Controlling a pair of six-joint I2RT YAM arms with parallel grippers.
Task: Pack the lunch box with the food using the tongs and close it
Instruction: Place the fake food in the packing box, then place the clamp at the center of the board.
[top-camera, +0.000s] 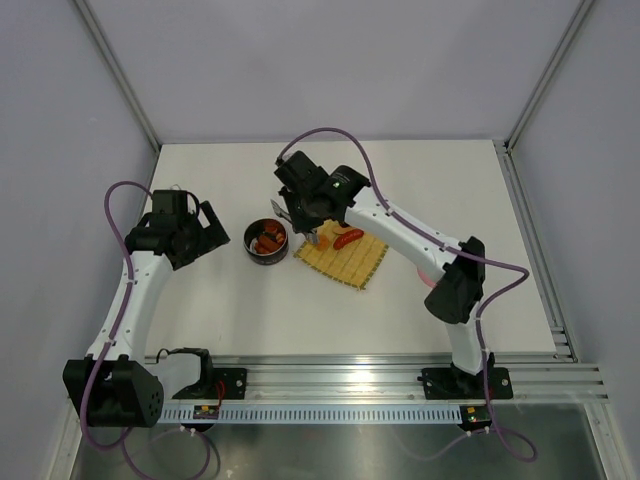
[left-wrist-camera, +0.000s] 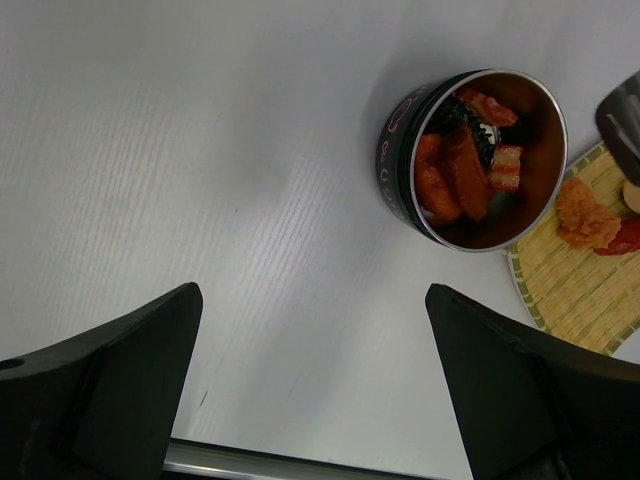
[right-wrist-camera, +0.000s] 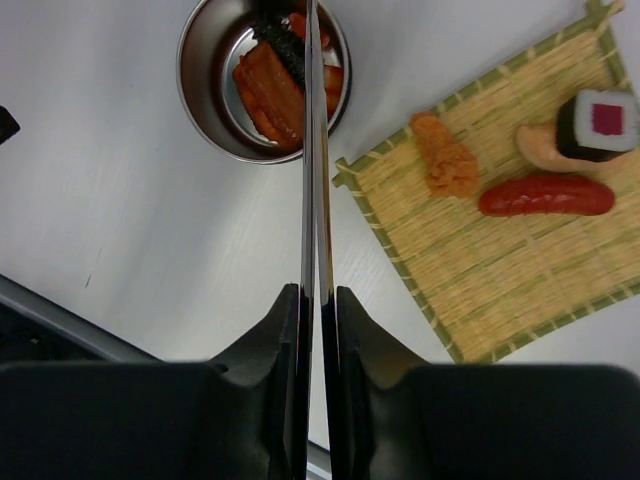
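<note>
The lunch box (top-camera: 267, 243) (left-wrist-camera: 478, 160) (right-wrist-camera: 205, 80) is a round metal tin standing open left of the mat. It holds several pieces of the food: red-orange sausages (left-wrist-camera: 462, 170) and a dark piece. My right gripper (right-wrist-camera: 318, 290) (top-camera: 308, 210) hovers just right of the tin, shut on the tongs (right-wrist-camera: 312, 150). The tongs' arms are squeezed almost together and reach over the tin. On the mat lie an orange chunk (right-wrist-camera: 445, 155), a red sausage (right-wrist-camera: 545, 196) and a sushi roll (right-wrist-camera: 603, 120). My left gripper (left-wrist-camera: 311, 292) (top-camera: 200, 235) stands open and empty, left of the tin.
The yellow woven mat (top-camera: 342, 262) (right-wrist-camera: 500, 270) lies right of the tin. A pink edge (top-camera: 428, 272) peeks from under the right arm's elbow. A metal rail (top-camera: 380, 375) runs along the table's near edge.
</note>
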